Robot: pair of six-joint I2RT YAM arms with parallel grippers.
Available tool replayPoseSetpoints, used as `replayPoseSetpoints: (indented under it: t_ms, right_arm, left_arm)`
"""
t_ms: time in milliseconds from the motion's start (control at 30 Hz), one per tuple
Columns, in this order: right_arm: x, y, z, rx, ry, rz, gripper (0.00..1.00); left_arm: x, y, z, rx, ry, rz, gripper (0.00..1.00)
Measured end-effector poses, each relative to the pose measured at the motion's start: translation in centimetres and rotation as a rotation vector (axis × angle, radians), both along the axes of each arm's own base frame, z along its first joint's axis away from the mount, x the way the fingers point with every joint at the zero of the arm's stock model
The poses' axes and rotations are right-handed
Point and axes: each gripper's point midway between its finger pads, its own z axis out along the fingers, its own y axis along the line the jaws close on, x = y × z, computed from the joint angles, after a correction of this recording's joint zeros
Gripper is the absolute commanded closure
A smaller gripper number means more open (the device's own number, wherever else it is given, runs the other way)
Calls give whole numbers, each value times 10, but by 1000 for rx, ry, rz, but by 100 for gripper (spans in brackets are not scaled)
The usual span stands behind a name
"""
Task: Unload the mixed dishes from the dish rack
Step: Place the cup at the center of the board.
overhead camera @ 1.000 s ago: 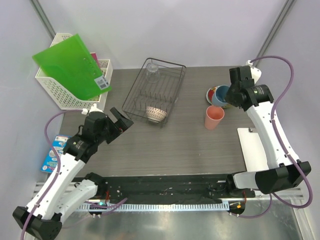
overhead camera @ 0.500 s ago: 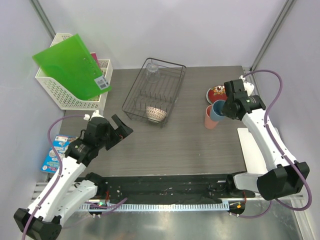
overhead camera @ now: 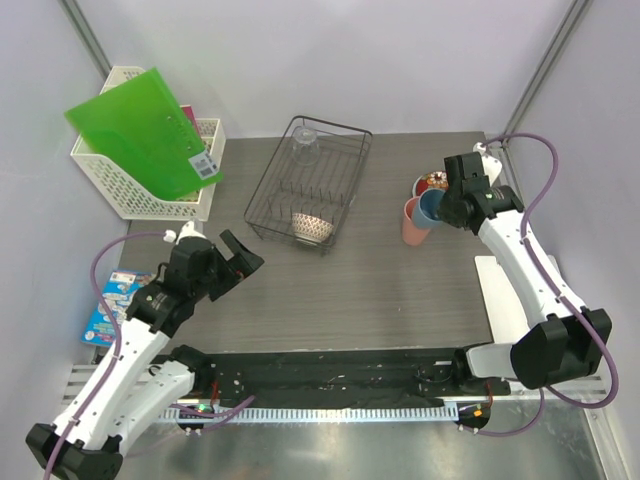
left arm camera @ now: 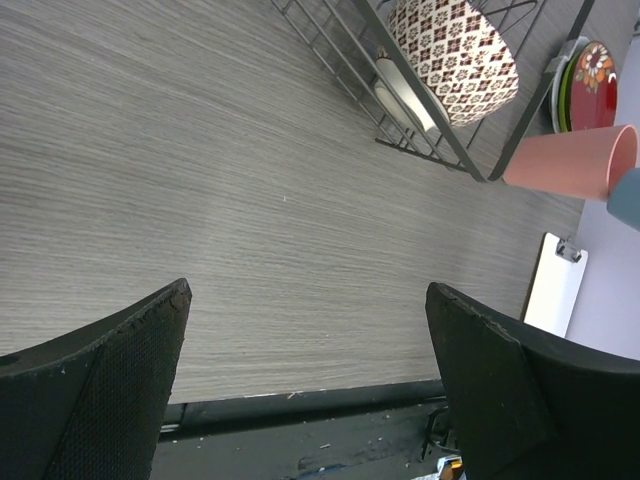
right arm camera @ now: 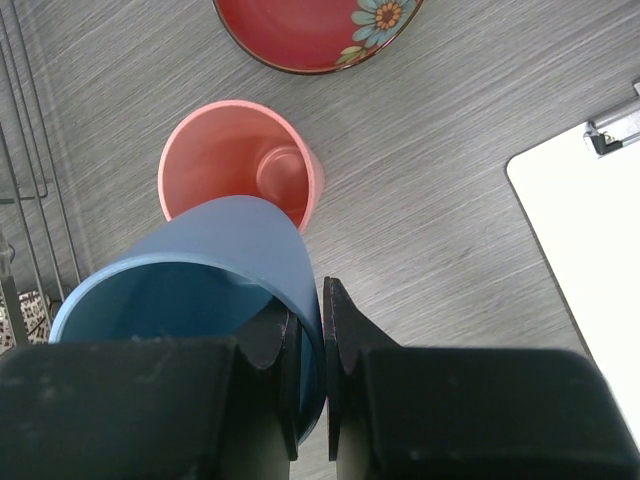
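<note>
Left arm (overhead camera: 140, 325), jaws wide; right arm (overhead camera: 525, 255), jaws pinched

Matt wood-grain table (left arm camera: 250, 200), wire dish rack (overhead camera: 308, 185), glossy red plate (right arm camera: 300, 25)

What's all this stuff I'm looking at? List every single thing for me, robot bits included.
dish rack: one, black wire, far middle of the table
bowl: one, white with reddish pattern, rack's near end
clear glass: one, see-through, rack's far end
pink cup: one, pink, upright, right of the rack
light blue cup: one, blue, tilted over the pink cup
red patterned plate: one, red, far right, on a yellow-green plate
basket: one, white lattice, far left
green folder: one, green, in the basket
clipboard: one, white, right edge
packet: one, blue, near left
left hand: open, holds nothing
right hand: shut on the blue cup's wall
</note>
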Motion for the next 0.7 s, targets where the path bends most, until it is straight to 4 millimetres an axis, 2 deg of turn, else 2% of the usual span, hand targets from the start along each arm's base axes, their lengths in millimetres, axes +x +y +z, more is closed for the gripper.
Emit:
replayPoseSetpoints:
  t_ms: [233,467,600,700]
  right_arm:
    - [-3,5,2,24,14,21,99]
    - [11,10,21,38,-16,29,99]
    - [19,11,15,30,5,26,99]
    - [26,9,-3,18,54,19,99]
  left_arm:
    - [0,0,-12,15,36,-1,1]
    - [2,-1,-15,18,45,-1,2]
    - [2,-1,-17,20,47,-1,2]
    - [2,-1,-19,24,55,-1,1]
